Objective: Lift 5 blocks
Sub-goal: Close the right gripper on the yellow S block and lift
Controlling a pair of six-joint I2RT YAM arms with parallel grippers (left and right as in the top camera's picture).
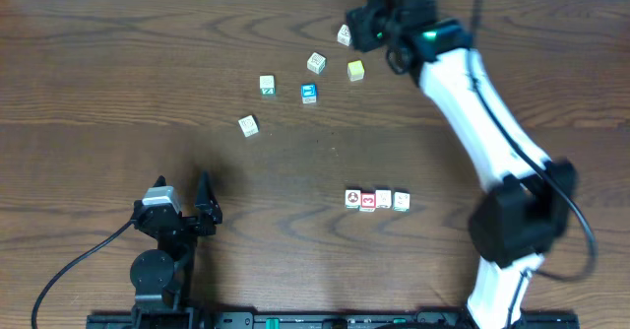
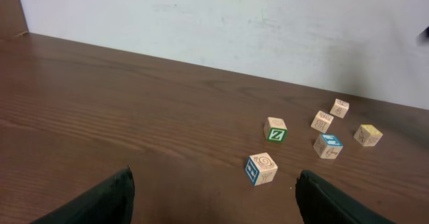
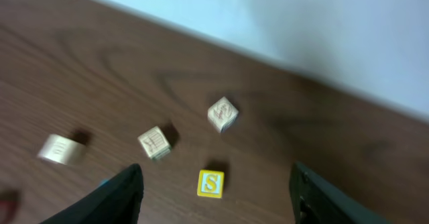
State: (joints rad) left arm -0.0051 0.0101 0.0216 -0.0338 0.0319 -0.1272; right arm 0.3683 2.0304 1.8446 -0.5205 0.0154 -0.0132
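Beside the right tool (image 1: 360, 29), pale block (image 1: 344, 35) half hidden, markings blurred

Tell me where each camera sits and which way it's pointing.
Overhead: above the table, looking down at a slant toward the wall; the left gripper shows near, the right arm stretched far.
Left wrist: low over the table, facing the wall and the scattered blocks; its fingers frame the bottom.
Right wrist: over the far blocks, tilted down toward the wall; its fingers show at the bottom.
Shared: the yellow block is in all three.
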